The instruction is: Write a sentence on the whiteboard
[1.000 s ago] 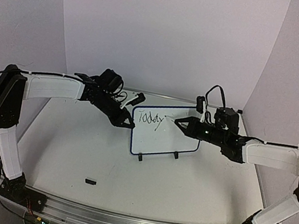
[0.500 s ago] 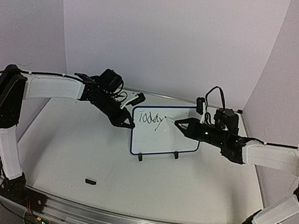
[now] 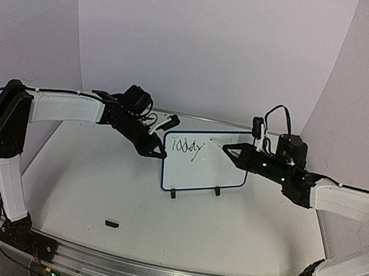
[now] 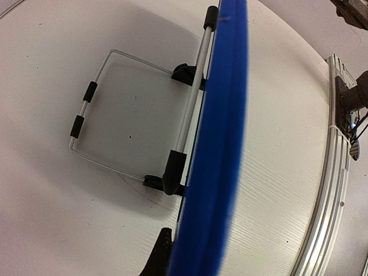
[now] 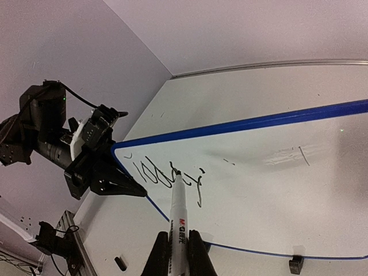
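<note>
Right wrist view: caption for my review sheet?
Right hand grips a marker, tip by the first written word on the whiteboard; left hand holds its edge.

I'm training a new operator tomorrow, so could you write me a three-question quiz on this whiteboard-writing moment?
1. True or false: the right arm's fingers are shut on the black-and-white marker pen.
2. Where do the left arm's fingers clamp the small blue-rimmed white whiteboard, as the top view shows it? A. its left edge. B. its top edge. C. one of its feet.
3. How many lines of thin black handwritten script are on the board so far?
Key: 1 true; 2 A; 3 one.
</note>
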You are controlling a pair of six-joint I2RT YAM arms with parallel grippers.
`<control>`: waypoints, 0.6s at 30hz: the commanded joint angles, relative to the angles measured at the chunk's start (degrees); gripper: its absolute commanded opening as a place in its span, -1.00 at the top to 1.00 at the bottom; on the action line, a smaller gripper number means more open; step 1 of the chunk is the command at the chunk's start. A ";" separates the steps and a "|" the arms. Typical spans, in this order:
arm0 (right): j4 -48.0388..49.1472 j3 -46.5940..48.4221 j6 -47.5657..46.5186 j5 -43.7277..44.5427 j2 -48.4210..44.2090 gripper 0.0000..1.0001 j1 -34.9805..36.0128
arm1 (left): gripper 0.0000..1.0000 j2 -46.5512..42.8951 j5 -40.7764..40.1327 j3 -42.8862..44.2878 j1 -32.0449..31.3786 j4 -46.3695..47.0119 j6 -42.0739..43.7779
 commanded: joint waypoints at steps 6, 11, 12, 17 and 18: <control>0.00 0.29 0.35 2.97 1.45 1.00 0.13 | 1.00 1.12 -2.51 2.13 -0.28 -0.99 1.57; 0.06 0.88 0.25 3.22 2.77 1.00 0.14 | 1.00 1.11 -2.59 2.13 -0.28 -1.02 1.69; 0.06 1.01 0.28 3.32 3.03 1.00 0.19 | 1.00 1.11 -2.59 2.13 -0.27 -1.05 1.71; 0.38 1.23 0.36 3.91 3.58 1.00 0.13 | 1.00 1.13 -2.67 2.13 -0.28 -1.07 1.73; 0.42 1.26 0.31 4.16 3.63 1.00 0.14 | 1.00 1.19 -2.67 2.13 -0.28 -1.03 1.76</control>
